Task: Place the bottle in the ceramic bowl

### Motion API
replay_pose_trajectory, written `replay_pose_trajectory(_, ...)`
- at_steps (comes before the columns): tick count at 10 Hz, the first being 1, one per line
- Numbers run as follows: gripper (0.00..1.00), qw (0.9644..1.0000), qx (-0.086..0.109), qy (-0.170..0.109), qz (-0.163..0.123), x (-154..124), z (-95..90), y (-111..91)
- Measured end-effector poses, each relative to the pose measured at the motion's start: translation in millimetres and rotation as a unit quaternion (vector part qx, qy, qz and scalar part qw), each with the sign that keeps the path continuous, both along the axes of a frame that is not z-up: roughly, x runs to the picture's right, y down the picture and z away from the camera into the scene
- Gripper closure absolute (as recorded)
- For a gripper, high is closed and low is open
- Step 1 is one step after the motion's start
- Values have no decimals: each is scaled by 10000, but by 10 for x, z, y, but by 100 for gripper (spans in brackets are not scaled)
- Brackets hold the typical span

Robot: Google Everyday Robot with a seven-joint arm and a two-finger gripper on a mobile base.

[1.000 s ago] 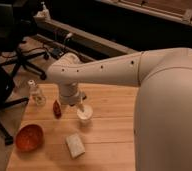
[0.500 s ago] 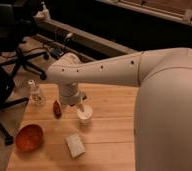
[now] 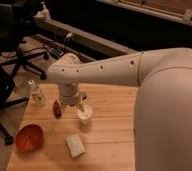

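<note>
1. The wooden table [image 3: 114, 137] carries a white rectangular block [image 3: 75, 145] near its front edge.
2. The ceramic bowl [image 3: 29, 137] sits at the front left corner of the table, orange-red, upright, with nothing visible inside it.
3. A white cup [image 3: 84, 114] stands mid-table, behind and to the right of the block.
4. A small dark-red object [image 3: 57, 109] lies just to the left of the cup.
5. The gripper [image 3: 71, 103] hangs below the white arm [image 3: 114, 75], low over the table between the dark-red object and the cup; it is partly open.
6. The bottle [image 3: 36, 93], clear with a white cap, stands upright near the table's far left edge, apart from the gripper and well apart from the bowl.
7. A dark office chair [image 3: 9, 55] stands beyond the table on the left.
</note>
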State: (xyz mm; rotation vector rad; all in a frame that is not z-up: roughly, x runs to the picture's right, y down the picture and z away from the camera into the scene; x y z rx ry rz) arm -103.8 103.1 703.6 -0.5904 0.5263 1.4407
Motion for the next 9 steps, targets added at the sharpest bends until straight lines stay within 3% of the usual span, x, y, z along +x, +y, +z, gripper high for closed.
replay_pose_trajectory(6,35,10000,67,-41,-53,-21,30,-55)
replay_pose_trajectory(7,35,9998,114,-93,-133,-65,65,-96)
replay_pose_trajectory(9,35,9967,358,-358,-632,-407,242,-312)
